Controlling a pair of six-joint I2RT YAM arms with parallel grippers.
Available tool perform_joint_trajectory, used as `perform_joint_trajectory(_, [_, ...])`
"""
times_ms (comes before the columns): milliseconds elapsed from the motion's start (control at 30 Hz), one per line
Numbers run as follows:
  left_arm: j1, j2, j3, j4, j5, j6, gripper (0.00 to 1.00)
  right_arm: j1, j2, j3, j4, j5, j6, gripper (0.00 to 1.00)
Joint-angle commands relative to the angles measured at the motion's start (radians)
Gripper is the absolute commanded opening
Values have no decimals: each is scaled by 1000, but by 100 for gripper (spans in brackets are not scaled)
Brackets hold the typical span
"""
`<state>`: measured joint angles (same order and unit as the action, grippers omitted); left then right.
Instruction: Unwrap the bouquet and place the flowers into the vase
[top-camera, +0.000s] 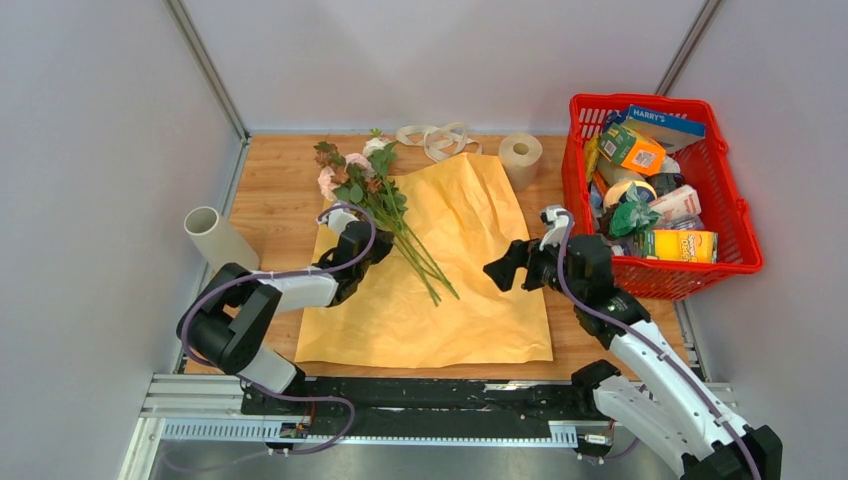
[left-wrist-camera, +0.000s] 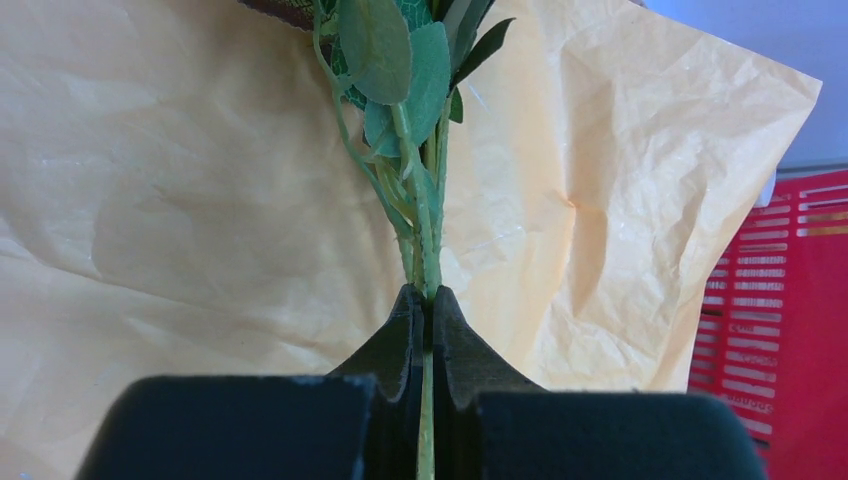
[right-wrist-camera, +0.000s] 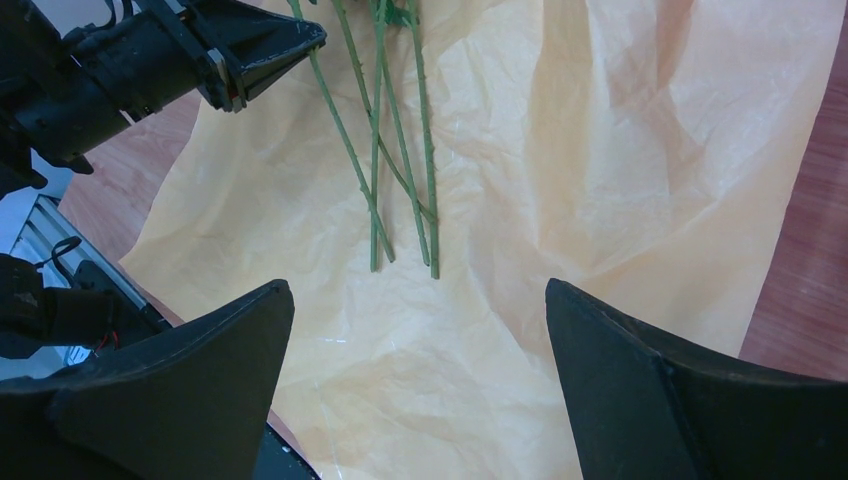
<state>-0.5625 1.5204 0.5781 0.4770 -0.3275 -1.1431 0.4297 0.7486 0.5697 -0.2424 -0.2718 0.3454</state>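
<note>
On the table (top-camera: 270, 190), orange paper (top-camera: 450, 290) lies spread open with the flowers (top-camera: 375, 190) across its far-left part (stems (right-wrist-camera: 378, 150) toward centre). Vase (top-camera: 216, 237) sits by the left wall (top-camera: 100, 150), apart from paper. Left gripper (left-wrist-camera: 424, 300) clamped on stems; right gripper (right-wrist-camera: 420, 290) jaws wide apart, empty.

Red basket (top-camera: 737, 218) and paper roll (top-camera: 520, 156) on the wooden desk (top-camera: 270, 190)
We see the basket at the desk's right side, crammed with groceries: a blue Harry's box (top-camera: 662, 122) at the back, an orange-and-green carton (top-camera: 632, 148) beside it, a green bag (top-camera: 632, 215) mid-basket and a yellow box (top-camera: 680, 245) in front. The roll stands on end near the basket's far left corner.
</note>
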Motion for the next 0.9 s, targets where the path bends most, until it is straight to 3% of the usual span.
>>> perform_joint_trajectory(0, [-7,-35,-29,84,-34,48,0,3,29,13,18,-44,-3,100])
perform_joint_trajectory(500, [-42,-196,-31,-37,-105,109,0,3,46,6,38,-52,15,100])
perform_joint_trajectory(867, [-70,-258,55,-261,-157,164,0,3,44,6,41,-60,15,100])
